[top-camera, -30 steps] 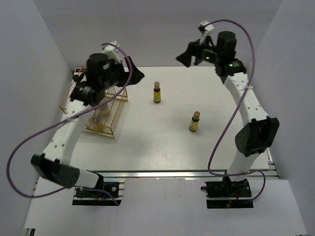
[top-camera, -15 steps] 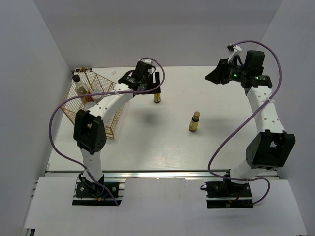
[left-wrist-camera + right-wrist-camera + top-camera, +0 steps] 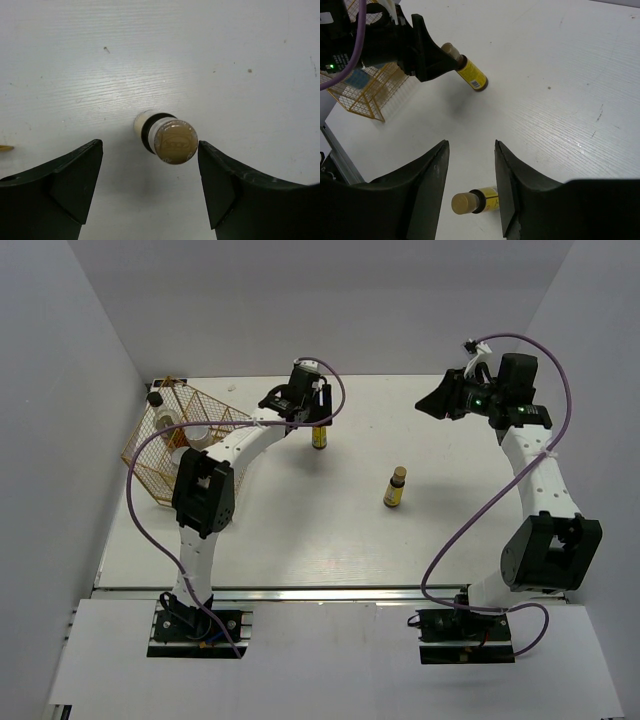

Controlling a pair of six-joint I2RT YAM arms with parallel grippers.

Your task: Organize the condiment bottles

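1. Left gripper [image 3: 150, 144]: the jaws are spread, one to each side of the far amber bottle [image 3: 170, 140]. A gap of table [image 3: 300, 530] shows between the left jaw and the bottle, so nothing is pinched. The wrist view looks down on its tan cap.

2. Far amber bottle: upright toward the far middle of the table, yellow label visible in the right wrist view.

3. Near amber bottle [image 3: 395, 488]: upright near the table centre, well apart from the far one and from both arms.

4. Right gripper [image 3: 471, 145]: held above the far right of the table, jaws spread and empty.

5. Gold wire basket [image 3: 215, 415]: at the far left of the table. A white bottle [image 3: 168, 424] shows through the wires (remaining contents cannot be told)
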